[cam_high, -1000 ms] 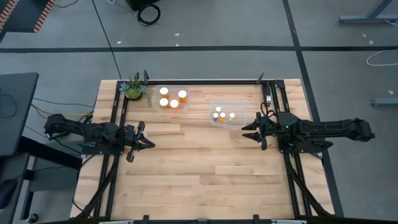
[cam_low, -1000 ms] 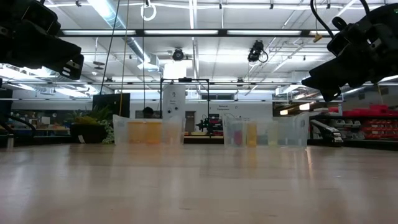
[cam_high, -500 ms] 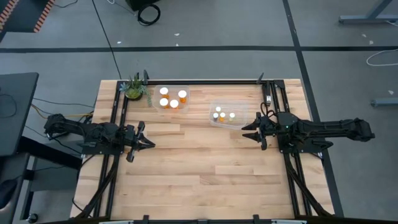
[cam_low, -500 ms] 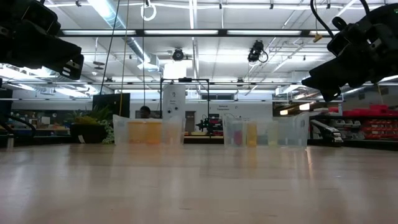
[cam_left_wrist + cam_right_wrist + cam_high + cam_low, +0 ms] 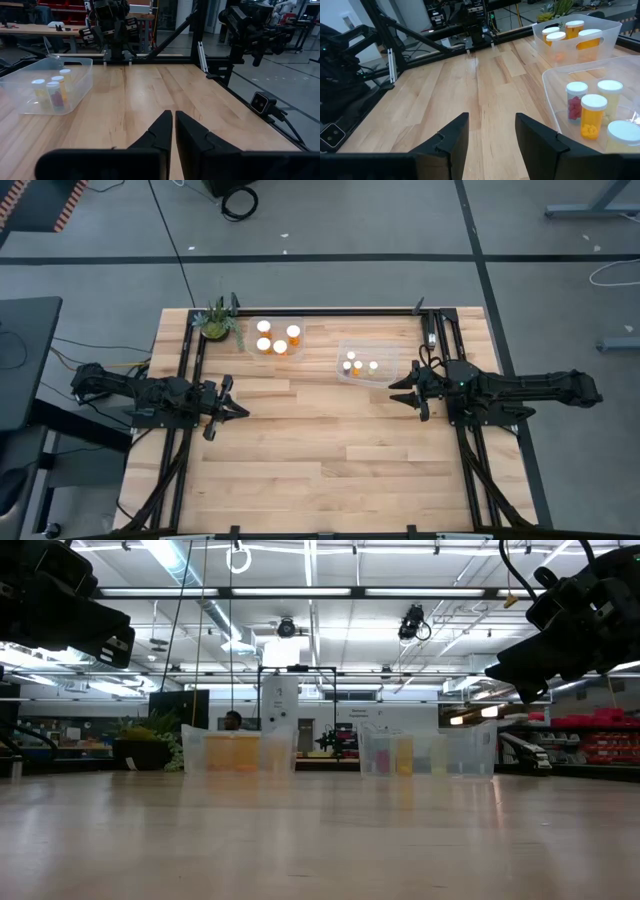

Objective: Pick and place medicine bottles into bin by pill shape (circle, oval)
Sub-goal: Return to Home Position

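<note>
All bottles (image 5: 264,327) in bins (image 5: 386,379), beyond grippers (image 5: 243,410) (image 5: 393,391)

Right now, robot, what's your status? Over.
Left gripper shut, right gripper open, both empty, off the table. Bottles sit inside the two clear bins. Nothing in the way.

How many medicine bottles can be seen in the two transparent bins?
8 medicine bottles: four in the left bin, four in the right bin; others could be hidden.
</note>
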You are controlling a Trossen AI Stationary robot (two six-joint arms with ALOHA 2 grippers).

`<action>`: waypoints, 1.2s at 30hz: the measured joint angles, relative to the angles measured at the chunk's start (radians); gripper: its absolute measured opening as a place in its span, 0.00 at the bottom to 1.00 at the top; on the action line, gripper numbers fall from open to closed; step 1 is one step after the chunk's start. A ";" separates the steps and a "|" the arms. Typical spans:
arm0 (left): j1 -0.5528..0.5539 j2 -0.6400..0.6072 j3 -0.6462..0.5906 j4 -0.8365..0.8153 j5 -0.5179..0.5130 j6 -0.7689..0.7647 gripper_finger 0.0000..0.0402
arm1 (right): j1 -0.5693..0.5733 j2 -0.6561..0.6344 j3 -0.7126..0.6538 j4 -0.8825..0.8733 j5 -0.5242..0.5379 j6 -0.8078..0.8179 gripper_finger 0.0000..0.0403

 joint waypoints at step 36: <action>0.000 0.000 0.000 0.000 0.000 0.000 0.09 | 0.000 0.000 0.000 0.000 0.000 0.000 0.42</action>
